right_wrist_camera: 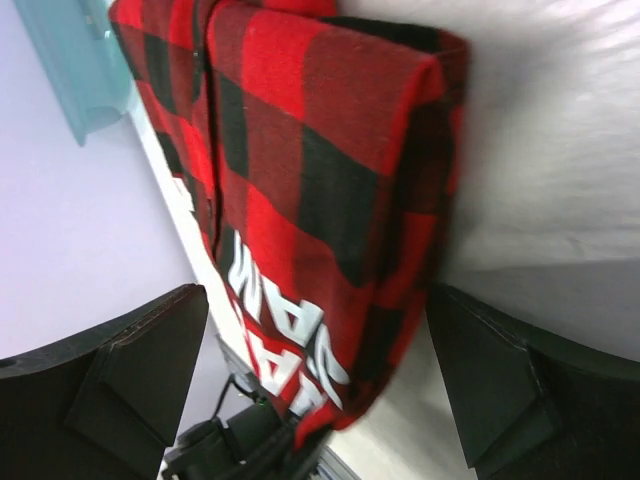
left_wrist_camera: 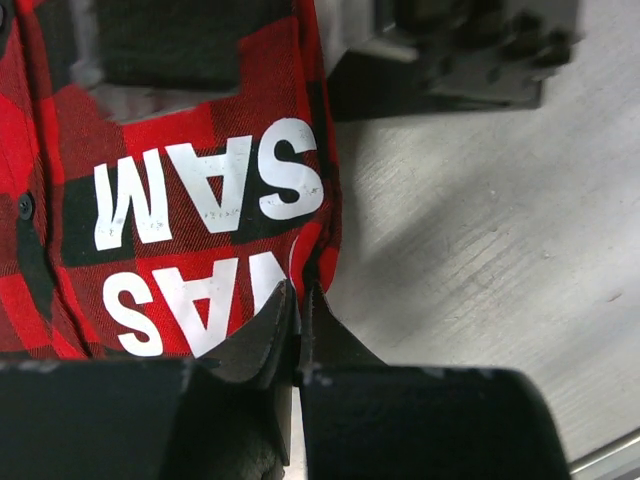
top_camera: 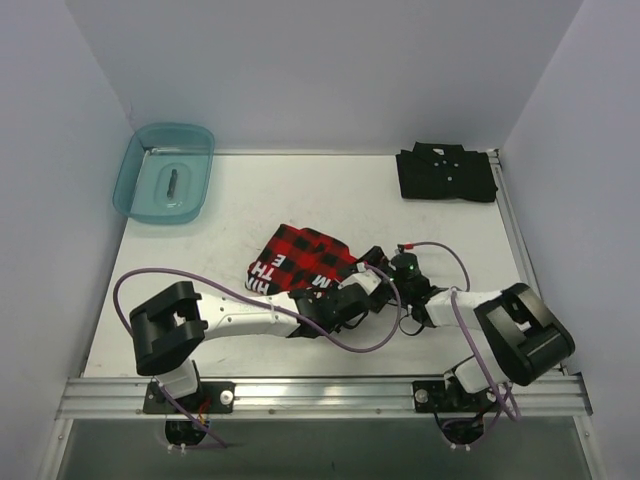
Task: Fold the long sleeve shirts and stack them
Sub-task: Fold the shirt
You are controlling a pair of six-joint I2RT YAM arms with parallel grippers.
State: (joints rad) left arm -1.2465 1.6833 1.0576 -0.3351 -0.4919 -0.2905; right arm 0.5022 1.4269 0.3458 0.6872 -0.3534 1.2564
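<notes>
The left gripper point(left_wrist_camera: 297, 305) was clenched on the lettered hem of the red-and-black plaid flannel shirt point(left_wrist_camera: 190, 130), mid-frame from above; the right gripper point(right_wrist_camera: 315, 305) gaped wide just beside, the garment stretching upper-left from both

Near shirt point(top_camera: 300, 262) centre; far shirt point(top_camera: 445, 173) rear right; bin point(top_camera: 165, 172) rear left.

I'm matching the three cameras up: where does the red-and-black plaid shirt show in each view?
Top external: the plaid shirt lies near the picture's centre, slightly left.
Left wrist: it fills the left half.
Right wrist: it runs down the middle from the top edge.
Shared landmark: its white lettering.
</notes>
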